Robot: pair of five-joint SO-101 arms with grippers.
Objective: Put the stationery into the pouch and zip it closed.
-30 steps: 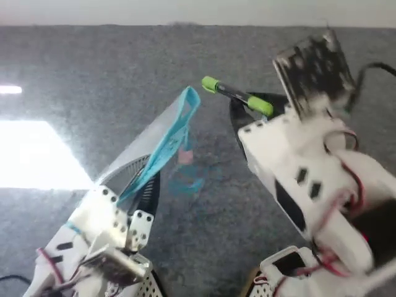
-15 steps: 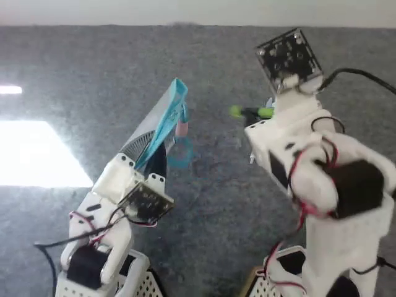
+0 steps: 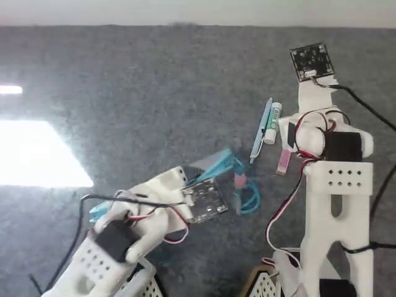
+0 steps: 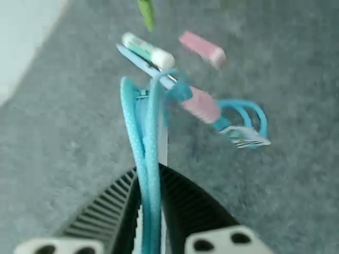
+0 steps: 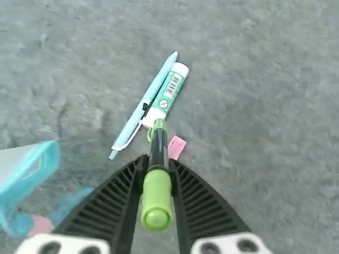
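My left gripper [image 4: 149, 172] is shut on the teal edge of the pouch [image 4: 142, 114], held low over the grey table; the pouch [image 3: 216, 165] pokes out past that arm. A pink tag [image 4: 199, 103] and a teal cord loop [image 4: 242, 124] hang off the pouch. My right gripper [image 5: 155, 162] is shut on a green marker [image 5: 155, 193], above a light-blue pen [image 5: 144, 106], a white glue stick [image 5: 167, 93] and a pink eraser [image 5: 176, 147]. From above, the pen [image 3: 261, 131], glue stick [image 3: 272, 122] and eraser [image 3: 283, 162] lie beside the right arm.
The table is a grey mat [image 3: 124, 80] with bare room at the back and left. A bright patch of glare [image 3: 31, 154] lies at the left edge. The right arm's tall white body [image 3: 334, 185] stands at the right, close to the loose items.
The left arm has lowered the pouch from a raised tilt down toward the table and to the right. The right arm has moved down and to the right with the green marker, uncovering the pen and glue stick.
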